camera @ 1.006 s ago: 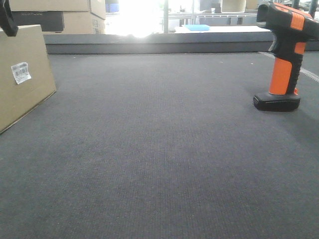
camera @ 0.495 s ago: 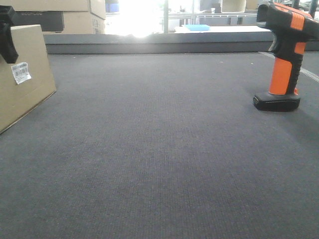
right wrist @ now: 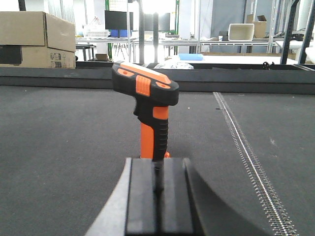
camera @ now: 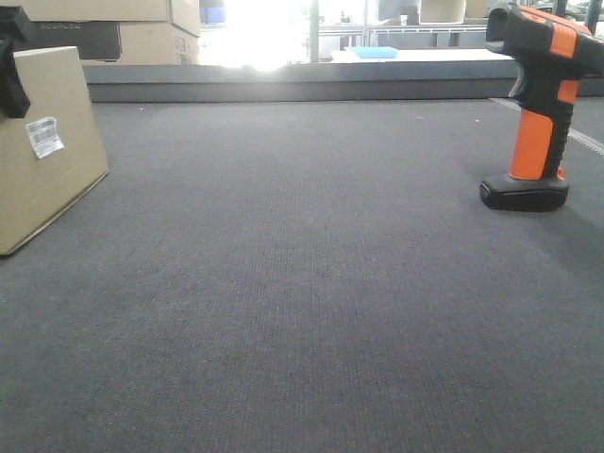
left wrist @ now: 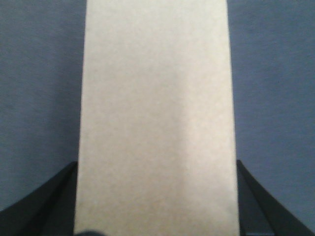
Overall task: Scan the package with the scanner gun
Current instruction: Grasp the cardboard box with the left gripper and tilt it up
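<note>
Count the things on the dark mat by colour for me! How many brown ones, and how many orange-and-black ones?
Brown: 1, the package
Orange and black: 1, the scanner gun
Total: 2

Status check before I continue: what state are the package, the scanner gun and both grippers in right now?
Package: standing on its edge on the table, label facing the front camera.
Scanner gun: upright on its base, not held.
Left gripper: fingers straddle the package's top, firm grip not confirmable.
Right gripper: shut, empty, just short of the scanner gun.
</note>
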